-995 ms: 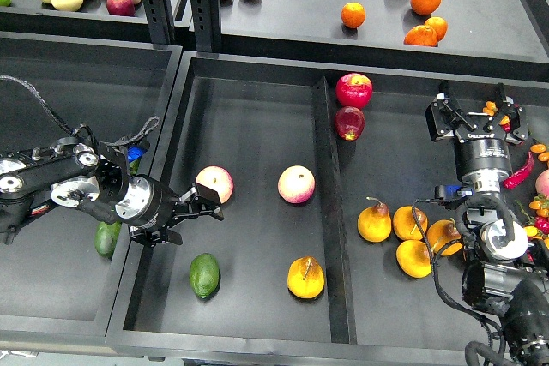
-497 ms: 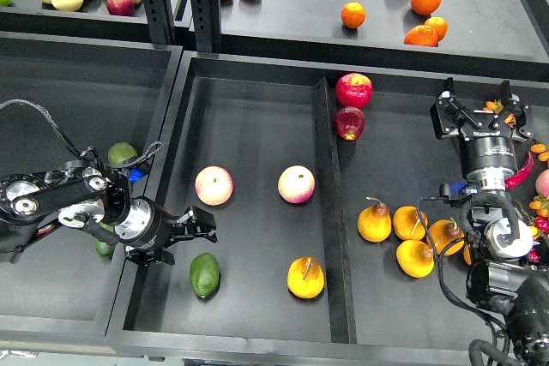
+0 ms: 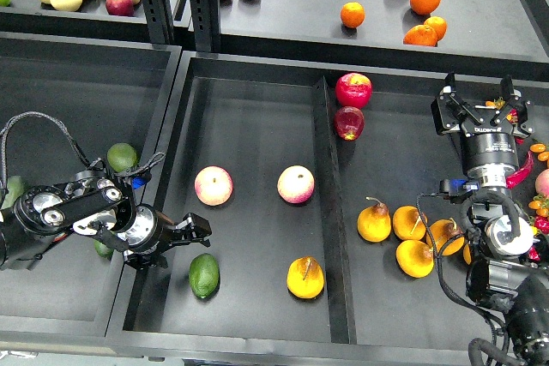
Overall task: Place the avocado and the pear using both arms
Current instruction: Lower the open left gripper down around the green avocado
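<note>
The dark green avocado (image 3: 204, 275) lies at the front left of the middle tray (image 3: 249, 100). The bright yellow-orange pear (image 3: 305, 278) with a reddish blotch lies at the front of the same compartment, next to the divider. My left gripper (image 3: 186, 236) is open and empty, just above and left of the avocado, over the tray's left wall. My right gripper (image 3: 477, 99) is open and empty, high over the right compartment, far from both fruits.
Two pink-and-yellow apples (image 3: 214, 185) (image 3: 296, 183) sit mid-tray. A divider (image 3: 330, 212) splits the tray; beyond it lie two red apples (image 3: 353, 89) and several duller pears (image 3: 374, 221). A lighter green avocado (image 3: 122, 157) lies in the left tray. Oranges (image 3: 352, 15) sit on the shelf behind.
My left gripper has drawn back to the left and down, away from the left apple, ending near the avocado. My right gripper has shifted slightly up and right. The fruits have not moved.
</note>
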Robot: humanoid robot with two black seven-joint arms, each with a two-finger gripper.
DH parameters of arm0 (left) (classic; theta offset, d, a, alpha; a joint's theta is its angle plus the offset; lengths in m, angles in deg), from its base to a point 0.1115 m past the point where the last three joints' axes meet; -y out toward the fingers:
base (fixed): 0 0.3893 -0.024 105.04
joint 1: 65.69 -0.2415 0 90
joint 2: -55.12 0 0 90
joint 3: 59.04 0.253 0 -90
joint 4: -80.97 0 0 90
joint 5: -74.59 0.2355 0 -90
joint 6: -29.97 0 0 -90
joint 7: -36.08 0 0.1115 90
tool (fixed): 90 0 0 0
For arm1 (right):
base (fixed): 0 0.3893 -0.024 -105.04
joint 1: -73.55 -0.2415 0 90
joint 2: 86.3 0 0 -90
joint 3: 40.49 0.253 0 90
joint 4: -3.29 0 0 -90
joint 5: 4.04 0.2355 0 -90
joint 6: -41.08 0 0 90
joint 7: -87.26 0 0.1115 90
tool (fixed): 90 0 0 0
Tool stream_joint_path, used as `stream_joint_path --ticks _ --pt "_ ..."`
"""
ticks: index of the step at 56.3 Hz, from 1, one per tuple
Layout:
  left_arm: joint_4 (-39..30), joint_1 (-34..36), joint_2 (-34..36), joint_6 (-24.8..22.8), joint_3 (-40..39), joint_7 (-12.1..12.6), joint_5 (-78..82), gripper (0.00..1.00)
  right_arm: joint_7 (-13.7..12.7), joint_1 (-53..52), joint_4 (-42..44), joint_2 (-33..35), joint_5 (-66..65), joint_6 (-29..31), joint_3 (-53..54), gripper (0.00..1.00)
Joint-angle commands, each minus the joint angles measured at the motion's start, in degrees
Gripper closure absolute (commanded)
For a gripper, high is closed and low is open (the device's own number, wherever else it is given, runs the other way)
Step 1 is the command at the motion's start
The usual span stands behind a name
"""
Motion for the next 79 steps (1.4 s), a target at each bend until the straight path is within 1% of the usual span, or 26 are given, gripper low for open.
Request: stream_joint_path --ticks 1,30,79 --pt "1.43 -0.57 -0.57 -0.02 -0.02 0.01 0.95 0.01 -0.01 0.14 -0.34 -0.08 0.03 0.00 0.35 0.01" --pt "5.12 -1.53 -4.00 -0.02 -0.28 0.01 1.04 0.01 -0.01 0.58 -1.75 -0.26 0.03 0.00 0.35 0.01" --pt "5.82 -1.09 -7.25 -0.02 -0.37 0.01 1.12 0.01 -0.01 0.75 -1.92 -0.61 0.03 0.00 0.35 0.01"
